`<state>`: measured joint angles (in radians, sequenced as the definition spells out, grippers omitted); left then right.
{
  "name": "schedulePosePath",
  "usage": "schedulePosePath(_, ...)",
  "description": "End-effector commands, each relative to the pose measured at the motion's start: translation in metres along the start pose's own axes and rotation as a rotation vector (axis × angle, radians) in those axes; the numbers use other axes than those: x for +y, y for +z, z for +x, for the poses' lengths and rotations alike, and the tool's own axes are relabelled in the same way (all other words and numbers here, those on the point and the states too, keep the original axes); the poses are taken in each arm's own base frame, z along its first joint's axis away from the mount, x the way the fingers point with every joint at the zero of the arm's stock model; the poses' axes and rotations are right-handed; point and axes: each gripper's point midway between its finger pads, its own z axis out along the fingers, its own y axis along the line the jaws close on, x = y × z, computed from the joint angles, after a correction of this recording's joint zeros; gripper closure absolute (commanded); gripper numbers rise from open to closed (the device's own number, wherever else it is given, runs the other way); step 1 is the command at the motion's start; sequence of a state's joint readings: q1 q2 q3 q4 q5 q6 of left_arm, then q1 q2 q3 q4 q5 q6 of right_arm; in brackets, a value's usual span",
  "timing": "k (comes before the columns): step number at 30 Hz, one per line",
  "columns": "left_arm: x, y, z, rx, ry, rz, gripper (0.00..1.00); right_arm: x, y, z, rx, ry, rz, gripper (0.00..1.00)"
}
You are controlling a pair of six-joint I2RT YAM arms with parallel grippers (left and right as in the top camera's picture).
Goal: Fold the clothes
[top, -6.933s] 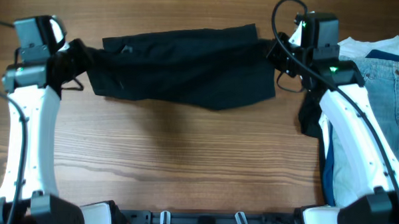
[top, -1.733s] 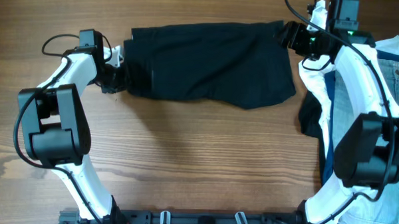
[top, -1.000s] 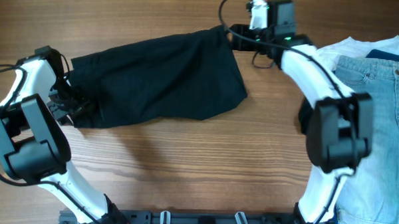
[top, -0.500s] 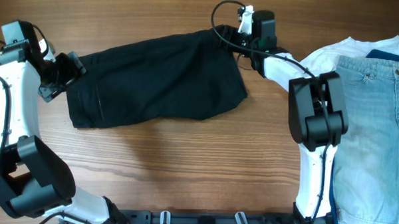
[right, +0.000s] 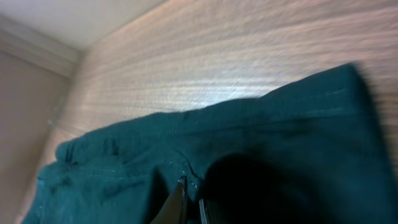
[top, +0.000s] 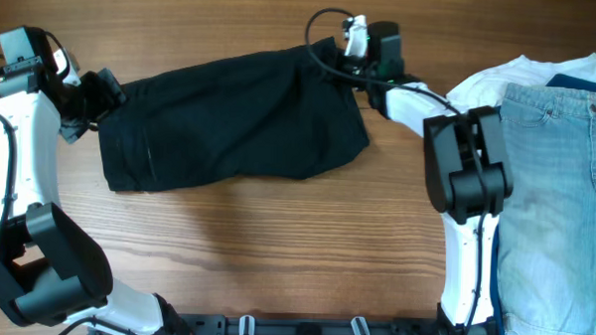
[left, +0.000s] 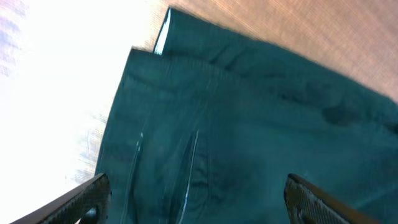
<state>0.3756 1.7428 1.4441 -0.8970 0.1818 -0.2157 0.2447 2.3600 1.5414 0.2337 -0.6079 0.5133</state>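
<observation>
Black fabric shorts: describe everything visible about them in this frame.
The black fabric shorts look soft and plain, lying flat and slanted on the wooden table, lightly wrinkled, stitched seams visible. The right gripper appears pinched on their upper right corner; the open left gripper hovers at their left end, not holding them.
</observation>
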Motion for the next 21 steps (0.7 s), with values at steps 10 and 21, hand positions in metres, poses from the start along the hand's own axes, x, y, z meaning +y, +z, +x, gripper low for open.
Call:
schedulePosePath(10, -0.002, 0.064, -0.025, -0.022, 0.053, 0.046, 0.43, 0.009, -0.062, -0.051, -0.038, 0.045, -0.033, 0.95)
schedulePosePath(21, -0.022, 0.143, -0.039, -0.036, -0.041, 0.212, 0.90, -0.001, -0.062, -0.045, -0.023, 0.052, 0.019, 0.96)
